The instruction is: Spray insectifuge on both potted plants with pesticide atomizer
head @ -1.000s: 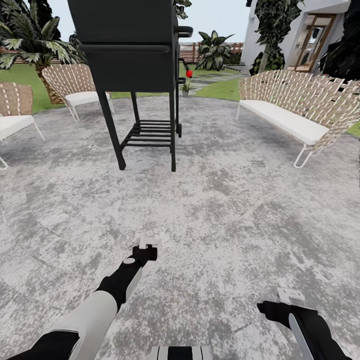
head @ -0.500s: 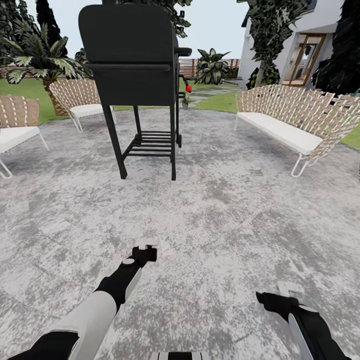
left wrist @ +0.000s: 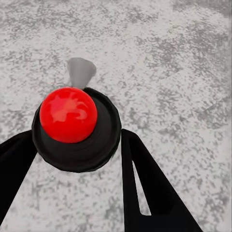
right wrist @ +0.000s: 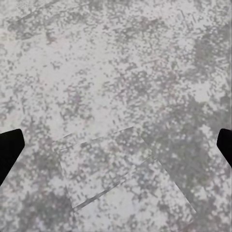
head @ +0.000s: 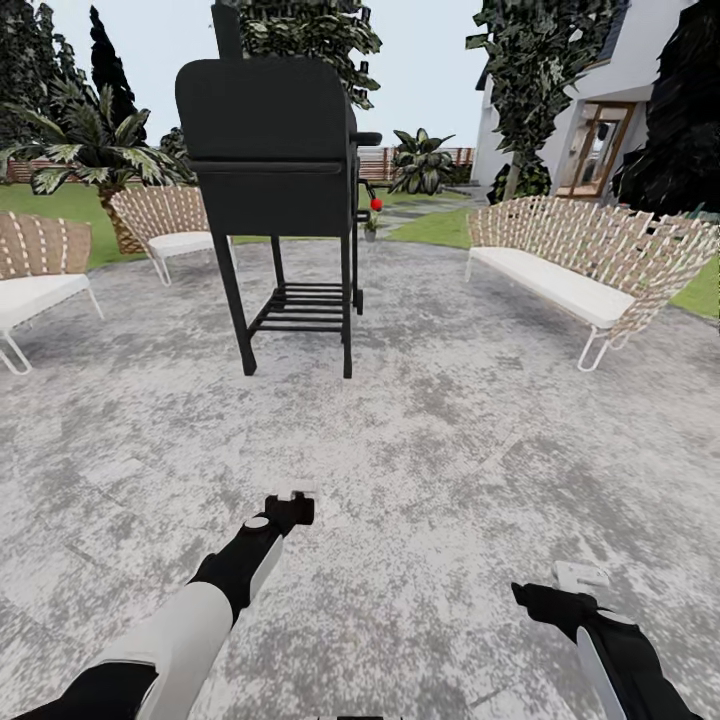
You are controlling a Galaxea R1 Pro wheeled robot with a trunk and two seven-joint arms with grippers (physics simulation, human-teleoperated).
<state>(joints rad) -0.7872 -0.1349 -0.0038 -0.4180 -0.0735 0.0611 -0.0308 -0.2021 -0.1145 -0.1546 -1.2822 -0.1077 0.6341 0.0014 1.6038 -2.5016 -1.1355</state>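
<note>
In the left wrist view, my left gripper (left wrist: 79, 142) is shut on the pesticide atomizer (left wrist: 75, 125). Seen end-on, the atomizer is a round dark body with a shiny red spot. In the head view the left gripper (head: 292, 498) hangs low over the grey paved patio (head: 450, 420). My right gripper (head: 572, 585) hangs low at the right, open and empty, and its fingers (right wrist: 9, 145) stand wide apart over bare paving. One potted plant (head: 371, 222) stands far ahead at the patio's edge, behind the grill, beside the red knob on the grill's side.
A tall black grill (head: 280, 170) on legs stands straight ahead. Wicker chairs (head: 165, 220) sit at the left and a wicker bench (head: 580, 260) at the right. Lawn, palms, a fence and a house door (head: 595, 145) lie beyond.
The whole picture has shifted: the grill and seats look smaller and lower, so the camera has drawn back or tilted up. Both arms keep their pose.
</note>
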